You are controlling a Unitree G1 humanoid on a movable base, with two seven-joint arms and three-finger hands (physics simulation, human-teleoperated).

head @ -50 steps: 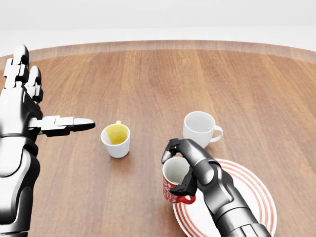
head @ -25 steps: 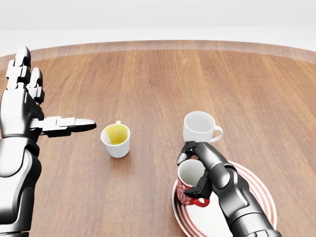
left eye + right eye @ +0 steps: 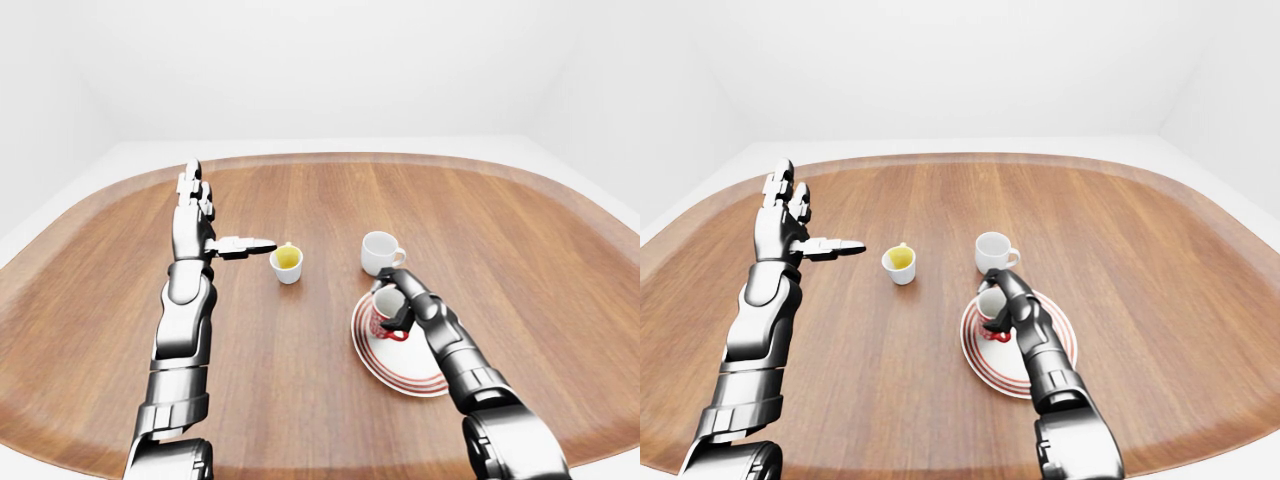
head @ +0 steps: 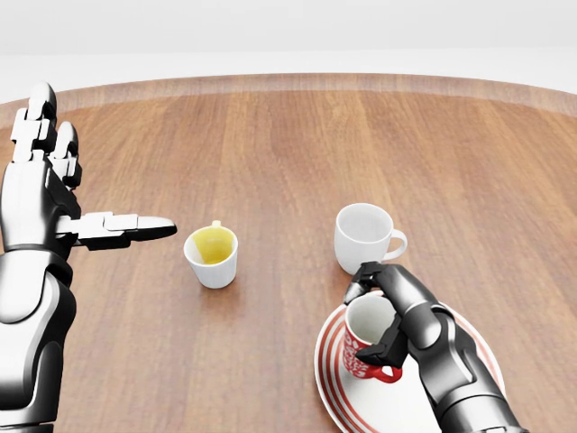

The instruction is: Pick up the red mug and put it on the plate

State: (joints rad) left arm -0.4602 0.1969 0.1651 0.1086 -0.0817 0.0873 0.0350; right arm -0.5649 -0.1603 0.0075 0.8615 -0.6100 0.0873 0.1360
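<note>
The red mug (image 4: 363, 337), white inside with a red patterned wall and red handle, sits low over the left part of the red-striped white plate (image 4: 469, 361) at the head view's lower right. My right hand (image 4: 383, 311) is shut on the mug, fingers wrapped over its rim and side. Whether the mug's base touches the plate is unclear from this angle. My left hand (image 4: 86, 194) hangs open at the left, fingers spread upward and thumb pointing right, holding nothing.
A white mug (image 4: 365, 236) stands just above the plate, close to my right fingers. A small white cup (image 4: 213, 255) with yellow inside stands left of centre, near my left thumb. The round wooden table (image 3: 320, 190) spreads around, its rim visible in the eye views.
My right hand has carried the red mug rightward from beside the plate's left rim to over the plate. The left arm has stayed put.
</note>
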